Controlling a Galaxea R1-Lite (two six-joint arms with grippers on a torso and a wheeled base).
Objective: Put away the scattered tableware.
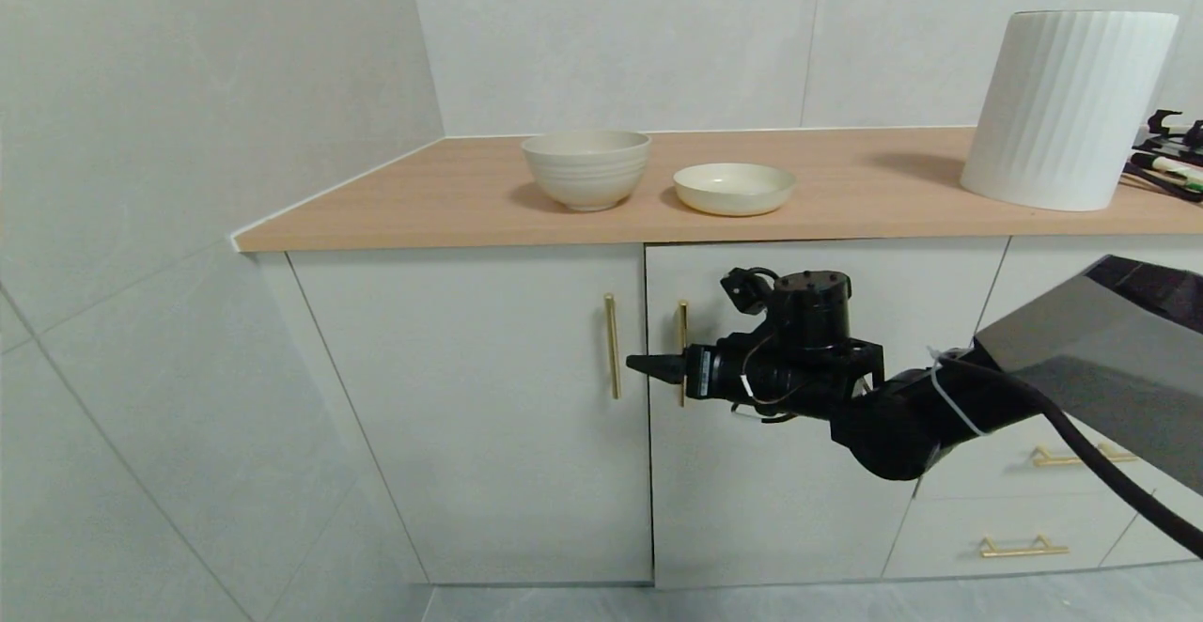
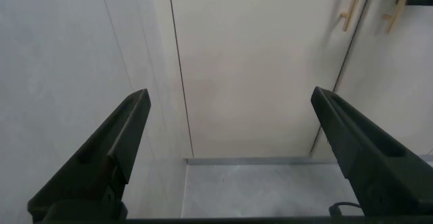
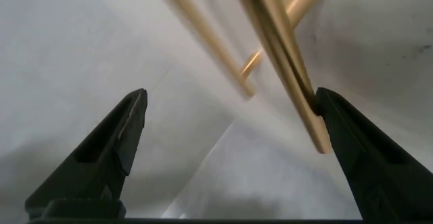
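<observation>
step: likely open cabinet [image 1: 470, 415] | right gripper [image 1: 648, 365] fingers spread, just beside right door handle [image 1: 682, 351] | left gripper [image 2: 230, 95] fingers spread | centre handle between fingers, then clench

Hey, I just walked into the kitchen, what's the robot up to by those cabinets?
The right gripper is open where the two cabinet doors meet, with a gold handle between its fingers but not clamped. Both doors are shut. The bowl and the shallow dish sit untouched on the countertop. The left gripper is open, facing the cabinet front.
</observation>
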